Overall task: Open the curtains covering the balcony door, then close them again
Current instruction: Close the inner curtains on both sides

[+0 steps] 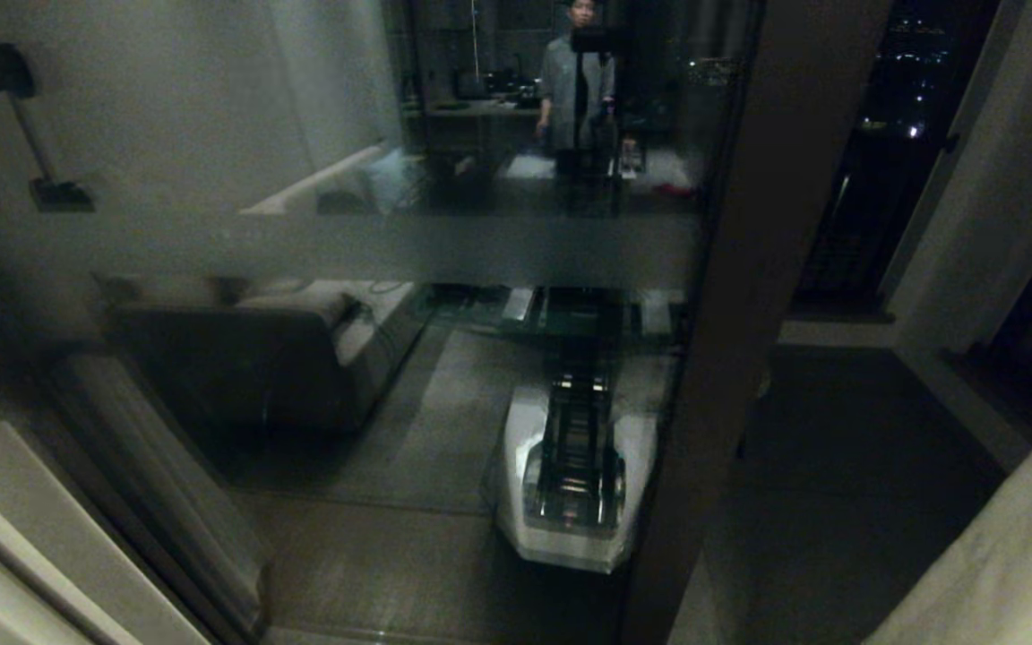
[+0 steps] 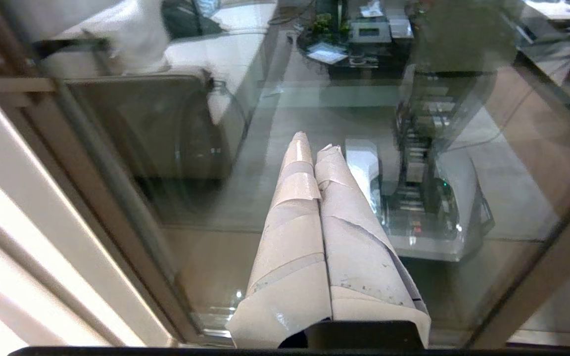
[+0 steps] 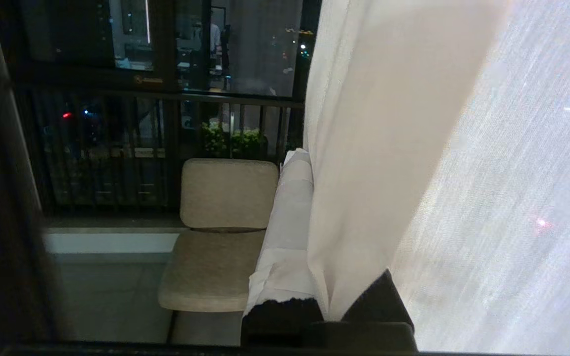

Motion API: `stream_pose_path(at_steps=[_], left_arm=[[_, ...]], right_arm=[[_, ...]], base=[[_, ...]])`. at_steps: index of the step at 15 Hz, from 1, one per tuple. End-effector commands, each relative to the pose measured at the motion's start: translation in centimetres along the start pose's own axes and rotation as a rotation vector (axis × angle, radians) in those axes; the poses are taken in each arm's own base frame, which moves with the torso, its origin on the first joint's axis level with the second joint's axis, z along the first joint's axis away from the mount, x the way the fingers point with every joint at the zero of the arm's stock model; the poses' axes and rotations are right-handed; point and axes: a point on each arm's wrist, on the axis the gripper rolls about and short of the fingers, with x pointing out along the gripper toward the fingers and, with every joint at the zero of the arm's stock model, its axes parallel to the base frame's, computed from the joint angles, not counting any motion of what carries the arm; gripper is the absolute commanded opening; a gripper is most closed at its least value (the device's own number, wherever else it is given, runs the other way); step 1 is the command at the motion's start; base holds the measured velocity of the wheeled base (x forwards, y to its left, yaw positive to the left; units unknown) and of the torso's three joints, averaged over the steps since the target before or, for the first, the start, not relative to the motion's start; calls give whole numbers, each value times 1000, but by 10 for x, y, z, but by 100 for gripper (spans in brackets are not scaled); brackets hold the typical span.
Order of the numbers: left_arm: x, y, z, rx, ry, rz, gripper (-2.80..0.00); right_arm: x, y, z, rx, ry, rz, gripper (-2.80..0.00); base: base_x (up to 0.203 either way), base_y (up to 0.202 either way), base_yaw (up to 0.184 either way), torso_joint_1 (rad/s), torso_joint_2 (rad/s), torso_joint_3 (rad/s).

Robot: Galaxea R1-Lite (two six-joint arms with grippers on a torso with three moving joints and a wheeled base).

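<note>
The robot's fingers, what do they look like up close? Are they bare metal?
Not bare metal. The left gripper has two long tapering fingers wrapped in pale, greyish-white tape, creased and slightly scuffed, rising from a black base. The right gripper shows one finger with the same pale wrapping, torn at its foot over a black mount; the curtain hides the other.
</note>
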Motion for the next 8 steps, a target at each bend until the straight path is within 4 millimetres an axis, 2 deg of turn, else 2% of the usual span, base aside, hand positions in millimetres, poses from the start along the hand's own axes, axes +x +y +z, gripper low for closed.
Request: stream_pose_path(at_steps=[1,8], left_arm=[[0,0,0,1,1,0,-280],[0,0,0,4,1,0,-280]], right_arm=[[0,0,1,-1,-8,0,-280],[-1,0,2,-2,-11,3,-280]], base=[[0,190,3,2,2,2],[0,188,0,2,4,2]])
